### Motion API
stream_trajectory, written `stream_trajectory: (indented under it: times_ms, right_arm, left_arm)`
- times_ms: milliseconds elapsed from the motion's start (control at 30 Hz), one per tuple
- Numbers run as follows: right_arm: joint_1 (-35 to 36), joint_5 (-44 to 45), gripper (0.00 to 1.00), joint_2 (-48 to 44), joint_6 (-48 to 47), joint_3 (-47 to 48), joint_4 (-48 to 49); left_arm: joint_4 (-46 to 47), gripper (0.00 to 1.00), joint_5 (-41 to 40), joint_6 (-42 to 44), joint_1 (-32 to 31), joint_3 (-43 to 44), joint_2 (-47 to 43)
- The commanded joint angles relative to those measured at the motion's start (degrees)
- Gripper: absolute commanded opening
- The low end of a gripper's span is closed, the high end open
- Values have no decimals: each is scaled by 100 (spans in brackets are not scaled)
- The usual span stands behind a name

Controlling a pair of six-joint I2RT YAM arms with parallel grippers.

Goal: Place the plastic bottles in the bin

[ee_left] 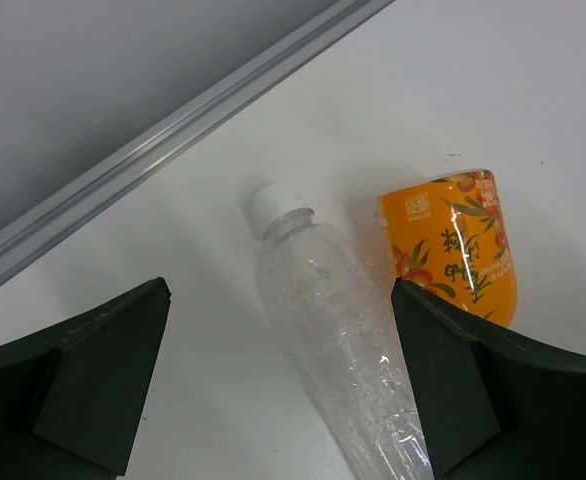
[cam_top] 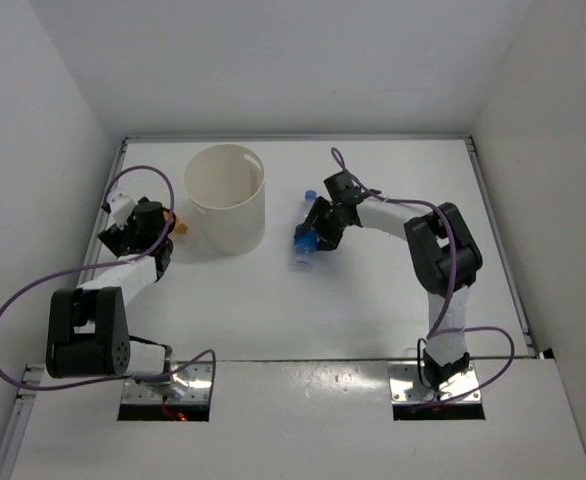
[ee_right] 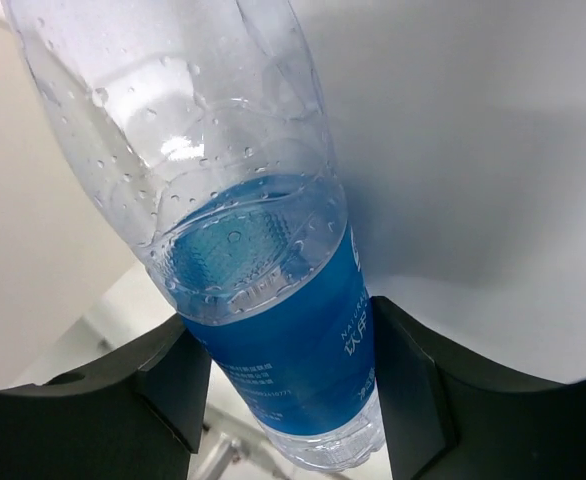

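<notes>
Between two sets of fingers, cream bin point(cam_top: 229, 218) is stood upright. Between right gripper point(ee_right: 293, 395) fingers, blue-label bottle point(ee_right: 273, 330) is pinched at label. Between spread left gripper point(ee_left: 279, 300) fingers, pale clear bottle point(ee_left: 325, 320) is laid flat; orange bottle point(ee_left: 453, 250) is seen just beside one finger.

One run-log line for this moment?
left claw: open, aimed at white-capped clear plastic bottle | right claw: shut on blue-labelled clear plastic bottle | cream round plastic bin: upright

The orange bottle point(ee_left: 449, 250) is printed with berries and green leaves. The white-capped bottle point(ee_left: 328, 312) is clear; the blue-labelled bottle point(ee_right: 283, 350) has white lettering. The bin point(cam_top: 225, 218) is plain cream.
</notes>
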Motion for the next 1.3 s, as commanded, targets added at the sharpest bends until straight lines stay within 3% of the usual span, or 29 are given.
stream_trajectory:
  times_ms: [0, 67, 167, 467, 633, 733, 933, 1067, 1267]
  right_arm:
    - [-59, 999, 31, -975, -37, -209, -71]
    - [-112, 1255, 29, -1320, -37, -210, -8]
    - [-112, 1642, 18, -1839, -98, -61, -8]
    - [441, 2802, 18, -2385, -1038, 1465, -8]
    - [959, 3040, 18, -1701, -2187, 3082, -411]
    - [1442, 3321, 18, -928, -2742, 4576, -931]
    - [2005, 3285, 19, -118, -3490, 5309, -931]
    - [2348, 3286, 24, 67, -3859, 5248, -694]
    - [2481, 3286, 31, 664, -4194, 5871, -870]
  left_arm:
    - [61, 100, -151, -52, -26, 64, -64]
    - [8, 100, -212, -122, 27, 63, -116]
    - [-53, 100, -274, -123, 27, 63, -116]
    - [-106, 100, -107, -175, 27, 248, -64]
    - [-106, 100, 60, -25, 27, 248, -11]
    - [-106, 100, 113, -26, 27, 300, -11]
    - [-44, 100, 113, -26, 27, 300, -11]
    - [8, 100, 113, -26, 27, 248, -11]
    - [8, 100, 113, -26, 27, 300, -11]
